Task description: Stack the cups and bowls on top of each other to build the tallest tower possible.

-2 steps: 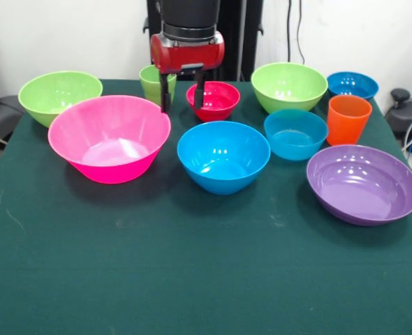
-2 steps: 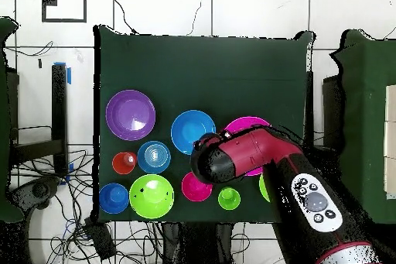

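The jaws (image 1: 182, 89) hang spread apart and hold nothing — two dark fingers (image 1: 165, 93) pointing straight down from a red and black wrist, well above the surface (image 1: 192, 279). In the front view one finger stands in front of the light green cup (image 1: 152, 82) and the other at the rim of the small red bowl (image 1: 214, 100), with the gap between cup and bowl under the jaws.

Every cup and bowl stands upright on its base, mouth open upward, each one separate, none stacked. The cups have their long axis vertical.

In front of the jaws sits the large pink bowl (image 1: 109, 137), and beside it a blue bowl (image 1: 223, 155). A smaller blue bowl (image 1: 295, 133) sits next along, near the orange cup (image 1: 348, 118). The wide shallow purple bowl (image 1: 363, 183) lies nearest the camera on the right side of the front view. Along the far row stand one light green bowl (image 1: 59, 94) at the left, a second light green bowl (image 1: 288, 86) right of the red one, and a third blue bowl (image 1: 352, 85) at the far right corner.

From overhead, the red arm (image 2: 255, 156) reaches across the dark green cloth and covers part of the pink bowl.
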`<state>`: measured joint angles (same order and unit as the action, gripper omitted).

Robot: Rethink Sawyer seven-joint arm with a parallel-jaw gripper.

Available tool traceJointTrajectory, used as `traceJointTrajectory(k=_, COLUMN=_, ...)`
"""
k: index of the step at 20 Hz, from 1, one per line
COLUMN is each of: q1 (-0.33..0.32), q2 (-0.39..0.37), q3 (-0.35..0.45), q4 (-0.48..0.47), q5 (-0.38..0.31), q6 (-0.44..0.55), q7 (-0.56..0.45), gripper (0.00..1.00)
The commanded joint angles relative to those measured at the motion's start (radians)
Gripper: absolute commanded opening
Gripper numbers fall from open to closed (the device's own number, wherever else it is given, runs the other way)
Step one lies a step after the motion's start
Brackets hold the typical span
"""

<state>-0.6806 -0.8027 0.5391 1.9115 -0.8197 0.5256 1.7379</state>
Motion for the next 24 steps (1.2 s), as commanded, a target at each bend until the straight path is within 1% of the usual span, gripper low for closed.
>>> traceJointTrajectory(k=1, q1=0.018, q2=0.064, q3=-0.062, q4=-0.005, q5=-0.129, q6=-0.073, q7=-0.007, gripper=1.00)
traceJointTrajectory(k=7, q1=0.022, q2=0.080, q3=-0.072, q4=-0.018, q5=-0.157, q6=-0.096, q7=0.003, gripper=1.00)
traceJointTrajectory(k=13, q1=0.019, q2=0.128, q3=-0.080, q4=-0.060, q5=-0.184, q6=-0.111, q7=-0.012, gripper=1.00)
traceJointTrajectory(k=15, q1=0.018, q2=0.161, q3=-0.083, q4=-0.083, q5=-0.194, q6=-0.121, q7=-0.017, gripper=1.00)
traceJointTrajectory(k=24, q1=0.076, q2=0.265, q3=-0.137, q4=-0.143, q5=-0.230, q6=-0.191, q7=0.059, gripper=1.00)
